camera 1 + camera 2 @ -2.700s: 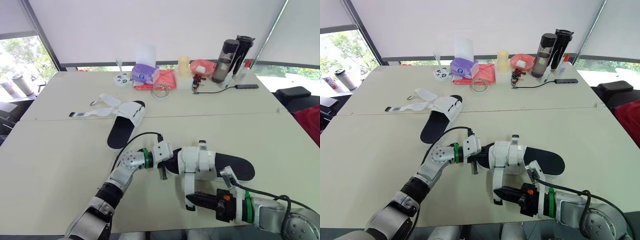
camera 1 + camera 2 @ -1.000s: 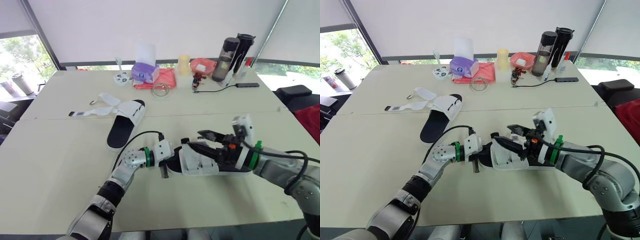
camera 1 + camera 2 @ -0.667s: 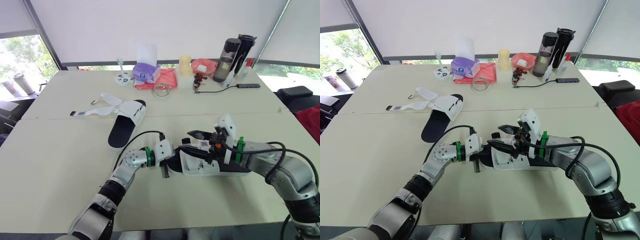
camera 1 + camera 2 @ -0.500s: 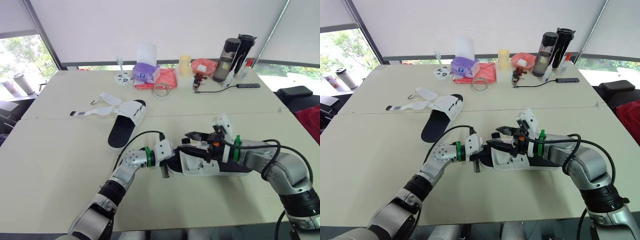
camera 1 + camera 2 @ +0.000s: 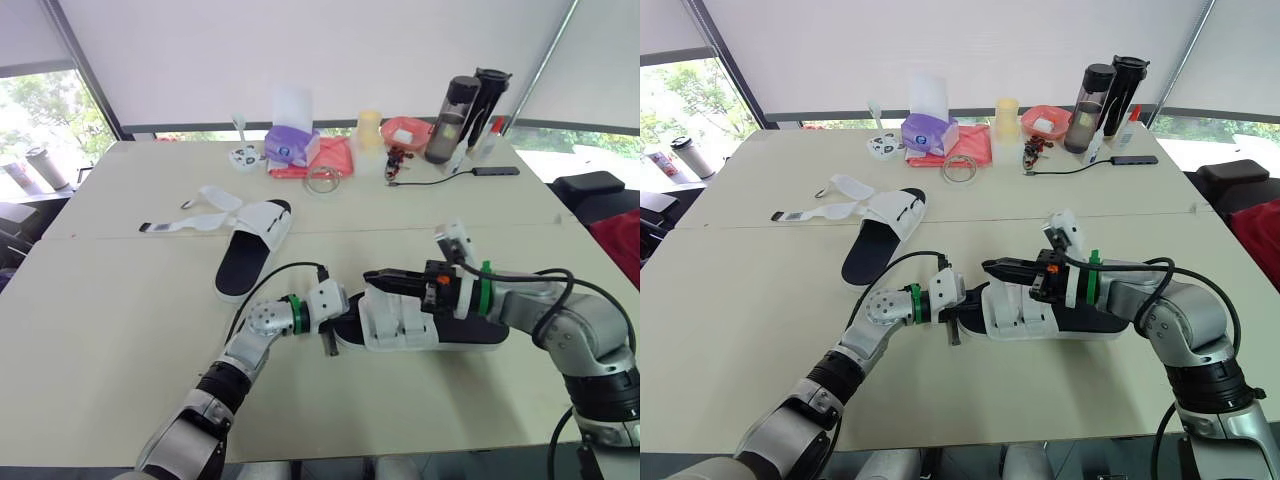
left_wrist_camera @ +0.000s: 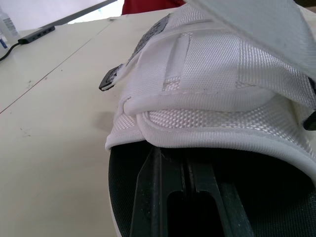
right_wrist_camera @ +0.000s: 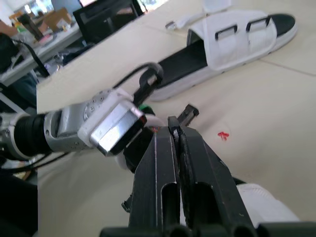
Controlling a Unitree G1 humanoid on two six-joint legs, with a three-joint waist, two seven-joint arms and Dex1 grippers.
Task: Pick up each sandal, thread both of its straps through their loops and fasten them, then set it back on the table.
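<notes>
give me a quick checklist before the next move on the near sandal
1. Near sandal resting on the table: ok.
2. One strap folded across the white upper, the other raised off it: not ok.
3. Those straps threaded through their loops and stuck fast: not ok.
4. Right gripper shut, tips above the straps; whether it pinches anything: cannot tell.
5. Left gripper at the sandal's end, steadying it: ok.
6. Far sandal fastened: not ok, its loose straps lie spread on the table.
</notes>
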